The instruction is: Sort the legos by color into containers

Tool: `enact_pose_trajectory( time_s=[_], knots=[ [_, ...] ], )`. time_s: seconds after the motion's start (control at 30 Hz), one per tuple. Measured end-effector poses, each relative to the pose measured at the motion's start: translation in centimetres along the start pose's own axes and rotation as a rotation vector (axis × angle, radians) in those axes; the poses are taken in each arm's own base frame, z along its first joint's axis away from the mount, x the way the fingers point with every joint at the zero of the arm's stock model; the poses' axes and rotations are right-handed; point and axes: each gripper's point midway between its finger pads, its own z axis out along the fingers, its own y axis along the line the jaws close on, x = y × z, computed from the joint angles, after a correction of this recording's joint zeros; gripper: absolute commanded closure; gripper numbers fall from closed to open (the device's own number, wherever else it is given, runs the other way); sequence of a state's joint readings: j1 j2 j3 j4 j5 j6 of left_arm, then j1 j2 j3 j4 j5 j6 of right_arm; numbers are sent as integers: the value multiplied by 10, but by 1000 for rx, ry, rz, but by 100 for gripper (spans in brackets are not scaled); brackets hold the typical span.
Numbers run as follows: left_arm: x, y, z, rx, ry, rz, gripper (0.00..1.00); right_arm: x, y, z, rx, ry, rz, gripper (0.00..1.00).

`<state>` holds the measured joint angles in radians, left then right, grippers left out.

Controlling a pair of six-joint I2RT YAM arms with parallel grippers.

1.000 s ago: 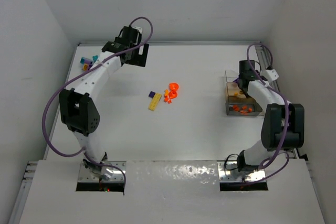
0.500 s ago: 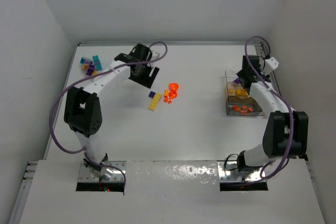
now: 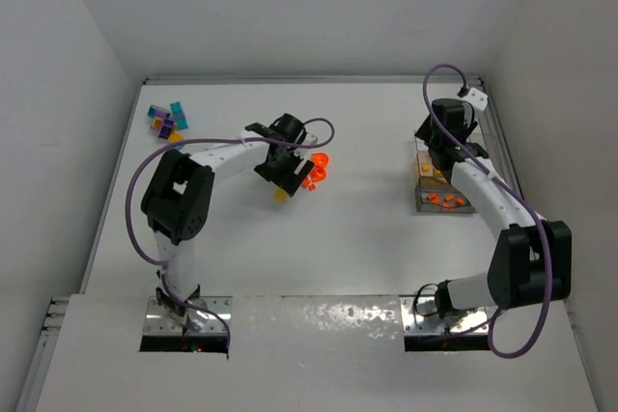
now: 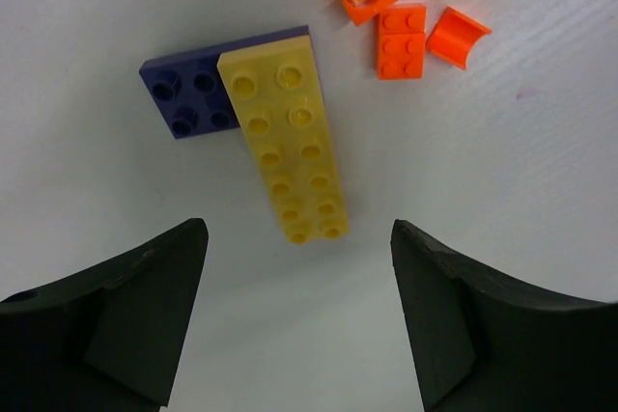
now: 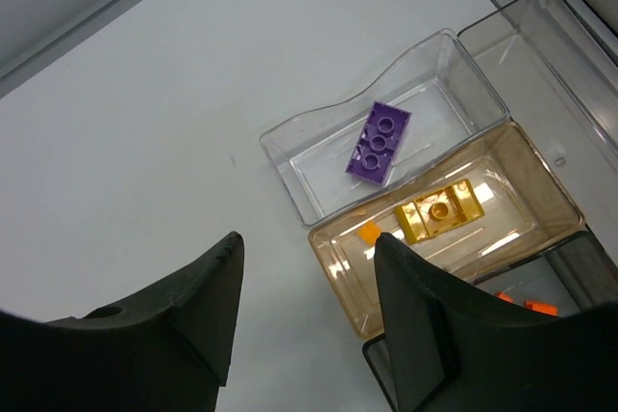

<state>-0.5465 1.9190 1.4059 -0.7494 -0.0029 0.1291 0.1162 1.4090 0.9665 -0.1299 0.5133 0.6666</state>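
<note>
I am holding my left fingers (image 4: 135, 315) spread over the white worktop (image 3: 367, 238), with nothing between them. Just ahead of them a long yellow plate (image 4: 287, 151) is lying tilted, studs up, its far end touching a dark purple plate (image 4: 183, 96). Beyond and to the right, a few orange pieces (image 4: 401, 42) are lying loose, near the yellow plate but apart from it. More legos, teal and purple among them, are sitting in a small cluster (image 3: 166, 120) at the far left corner.

I am hovering my right fingers (image 5: 174, 335), also spread and empty, above the containers (image 5: 323, 169) by the right edge. A purple brick (image 5: 379, 142) is lying in the clear bin. A yellow brick (image 5: 439, 211) and a small orange bit (image 5: 367, 232) are lying in the brownish bin beside it. Orange bricks (image 3: 444, 200) are lying in the nearest bin.
</note>
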Motion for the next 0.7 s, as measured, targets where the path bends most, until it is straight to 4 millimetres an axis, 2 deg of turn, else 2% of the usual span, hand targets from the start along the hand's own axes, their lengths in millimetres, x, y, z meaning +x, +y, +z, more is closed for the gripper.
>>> enact_pose_trajectory(
  time_s=[0.1, 0.17, 0.23, 0.33, 0.43, 0.47, 0.57, 0.7],
  knots=[
    [0, 0, 12, -4, 7, -7, 35, -2, 3, -8, -24, -11, -17, 44],
    [3, 0, 21, -3, 27, -13, 44, -6, 4, -14, -39, -28, -24, 44],
    [7, 0, 28, -5, 48, -22, 48, -9, 2, -17, -44, -43, -28, 44],
    [13, 0, 36, -7, 77, -29, 60, -12, -1, -22, -48, -58, -36, 44],
    [13, 0, 35, -10, 78, -35, 85, -13, -4, -26, -50, -66, -46, 44],
    [12, 0, 35, -9, 78, -34, 100, -13, -5, -28, -52, -67, -51, 44],
    [12, 0, 34, -9, 80, -33, 100, -14, -4, -30, -70, -69, -80, 45],
    [5, 2, 25, 0, 87, -13, 100, -5, 17, -36, -204, -31, -172, 45]
  ],
)
